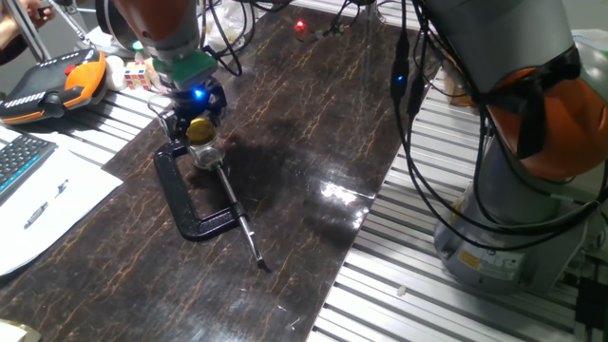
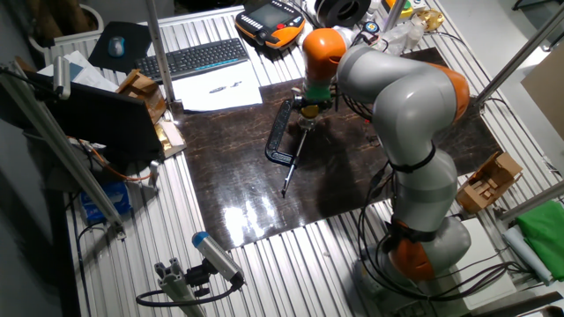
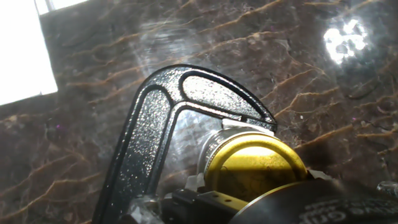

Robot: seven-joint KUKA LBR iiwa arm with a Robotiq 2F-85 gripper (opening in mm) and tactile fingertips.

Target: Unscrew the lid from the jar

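Observation:
The gold-yellow lid (image 1: pixel 199 126) sits at the top of the small clear glass jar (image 1: pixel 206 154), which stands in the jaw of a black C-clamp (image 1: pixel 182 198) lying on the dark marble-patterned board. My gripper (image 1: pixel 197 122) comes down from above and is shut on the lid, one black finger on each side. In the hand view the lid (image 3: pixel 255 163) fills the lower middle, with the jar's neck (image 3: pixel 212 146) just beyond it and dark fingers (image 3: pixel 298 204) at the bottom edge. I cannot tell whether the lid is free of the threads. In the other fixed view the jar shows just below the gripper (image 2: pixel 308 104).
The clamp's long screw rod (image 1: pixel 242 228) points toward the board's front. A keyboard (image 1: pixel 19 157) and white paper (image 1: pixel 52 199) lie left of the board, an orange teach pendant (image 1: pixel 47 85) behind them. The robot's base (image 1: pixel 518 190) and cables stand at right.

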